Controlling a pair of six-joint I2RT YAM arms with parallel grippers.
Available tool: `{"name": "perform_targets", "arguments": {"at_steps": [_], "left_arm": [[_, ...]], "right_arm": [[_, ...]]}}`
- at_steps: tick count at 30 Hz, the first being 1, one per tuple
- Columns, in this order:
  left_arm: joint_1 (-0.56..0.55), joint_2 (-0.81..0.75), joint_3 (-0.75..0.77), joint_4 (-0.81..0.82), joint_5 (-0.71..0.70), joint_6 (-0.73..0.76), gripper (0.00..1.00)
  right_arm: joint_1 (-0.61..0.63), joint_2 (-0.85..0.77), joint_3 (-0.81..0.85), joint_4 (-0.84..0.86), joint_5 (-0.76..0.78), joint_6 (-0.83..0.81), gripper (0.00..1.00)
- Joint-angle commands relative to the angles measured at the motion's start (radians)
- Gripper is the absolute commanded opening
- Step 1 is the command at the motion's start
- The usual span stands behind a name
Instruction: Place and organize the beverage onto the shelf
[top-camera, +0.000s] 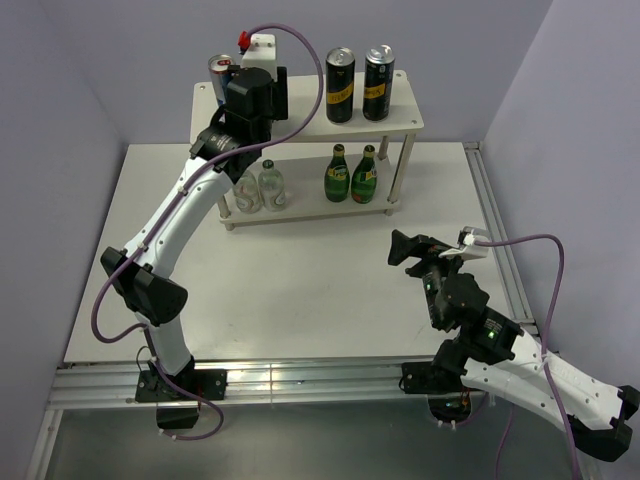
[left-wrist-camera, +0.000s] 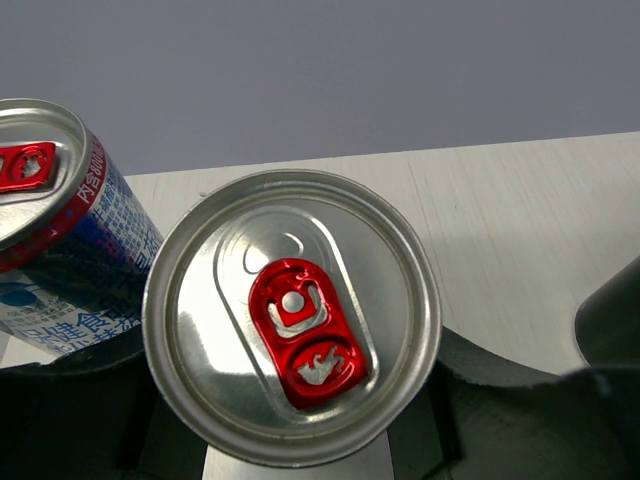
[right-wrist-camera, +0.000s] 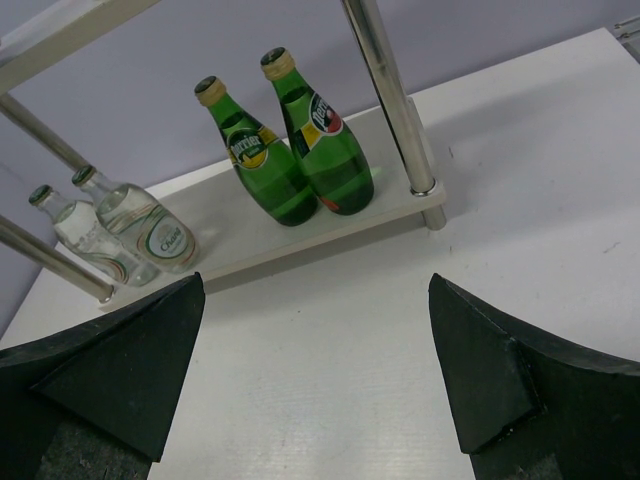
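Across the overhead view, the shelf (top-camera: 400, 110) stands at the far side of the tabletop (top-camera: 300, 270), backed by a pale lilac wall (top-camera: 450, 40). Its top board carries two black cans (top-camera: 341, 85) toward the right and a silver-blue can (top-camera: 219, 72) at the left end, with the left arm (top-camera: 170, 220) reaching over that end. Its lower board holds two clear bottles (top-camera: 258, 187) on the left and two green bottles (top-camera: 350, 174) on the right, all upright. The right claw (top-camera: 432, 245) hovers over bare tabletop off the shelf's front right corner. Seen from the left wrist, the left claw (left-wrist-camera: 290, 400) is pinching a slim can (left-wrist-camera: 292, 315), lid and red tab facing the lens. Dark fingers (left-wrist-camera: 70, 410) sit tight at both of its sides, and the silver-blue can stands just to its left on the pale board. Seen from the right wrist, that claw is spread wide and holds nothing. Between its fingers lie white tabletop, the four bottles on the lower board and a shiny post (right-wrist-camera: 390, 100).
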Motion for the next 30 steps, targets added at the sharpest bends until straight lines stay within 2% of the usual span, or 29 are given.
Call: {"name": "perform_targets", "arguments": {"at_steps": [1,3,5,14,20,25,30], "left_arm": [[0.004,-0.015,0.008,0.059,-0.021,0.027,0.62],[0.005,-0.018,-0.001,0.059,-0.013,0.027,0.80],[0.004,-0.020,-0.006,0.059,-0.003,0.023,0.87],[0.002,-0.046,-0.038,0.047,0.014,-0.006,0.88],[-0.013,-0.095,-0.118,0.065,0.005,-0.019,0.88],[-0.053,-0.139,-0.158,0.045,-0.062,-0.029,0.92],[-0.130,-0.257,-0.311,-0.014,-0.157,-0.107,0.96]], "right_arm": [[-0.004,-0.008,-0.007,0.005,0.014,0.012,1.00],[-0.004,-0.009,-0.007,0.004,0.014,0.013,1.00],[-0.006,-0.011,-0.007,0.005,0.017,0.013,1.00],[-0.004,-0.014,-0.007,0.004,0.016,0.013,1.00],[-0.004,-0.012,-0.007,0.004,0.016,0.015,1.00],[-0.006,-0.012,-0.007,0.004,0.019,0.013,1.00],[-0.006,-0.005,-0.008,0.008,0.025,0.012,1.00]]}}
